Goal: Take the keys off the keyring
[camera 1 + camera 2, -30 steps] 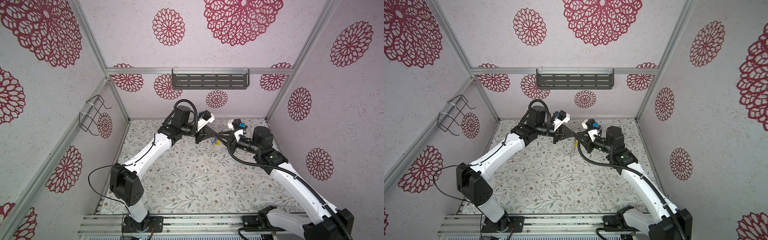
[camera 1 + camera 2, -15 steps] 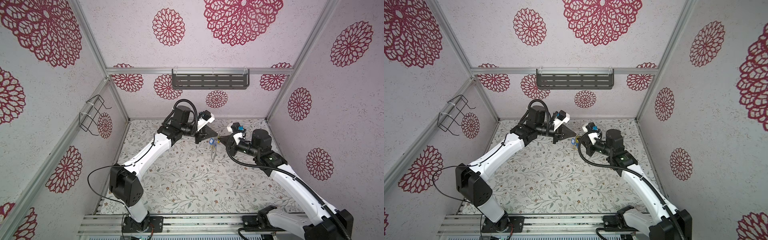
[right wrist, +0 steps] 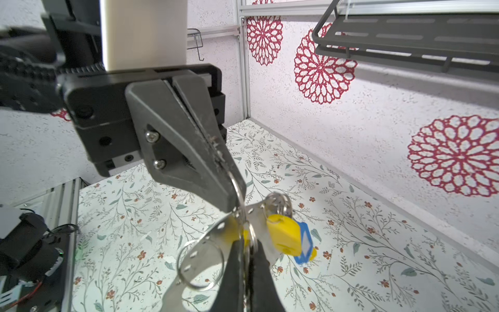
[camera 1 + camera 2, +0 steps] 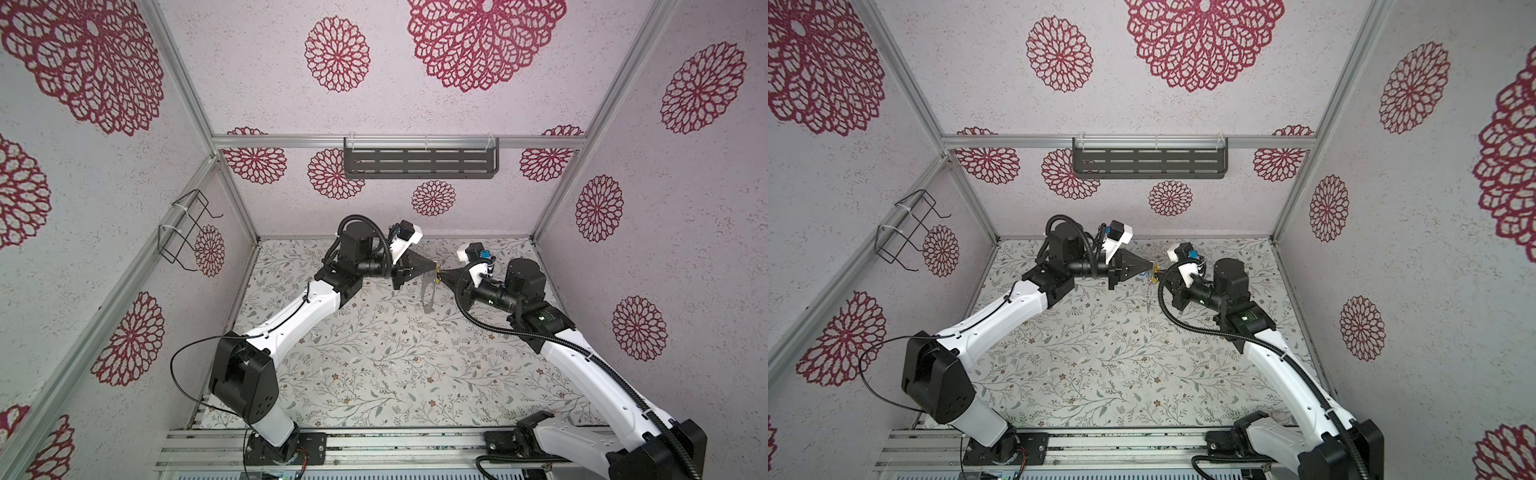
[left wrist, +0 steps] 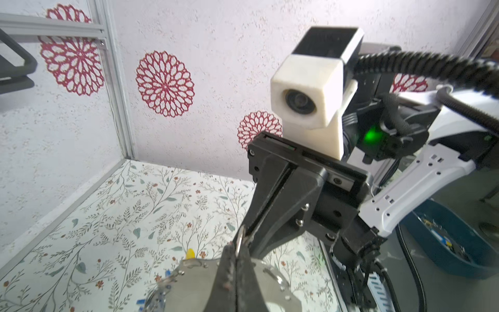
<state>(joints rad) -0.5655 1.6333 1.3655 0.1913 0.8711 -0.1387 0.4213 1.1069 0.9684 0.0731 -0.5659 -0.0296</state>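
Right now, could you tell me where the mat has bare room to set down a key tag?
Bare: the floral mat between left arm, right arm and front rail. Crowded: far centre, where left tool and right tool grip the keyring.

A robot test cell in a lab: an aluminium-profile frame [image 4: 399, 142] boxes in walls [image 4: 249, 83] papered with red rosettes and a floral-print tabletop [image 4: 374, 353]. Two white-and-black arms, the left arm [image 4: 299, 316] and the right arm [image 4: 582, 365], are bolted to a front rail [image 4: 415, 449]. A dark slotted shelf [image 4: 419, 164] and a wire rack [image 4: 185, 232] hang on the walls.
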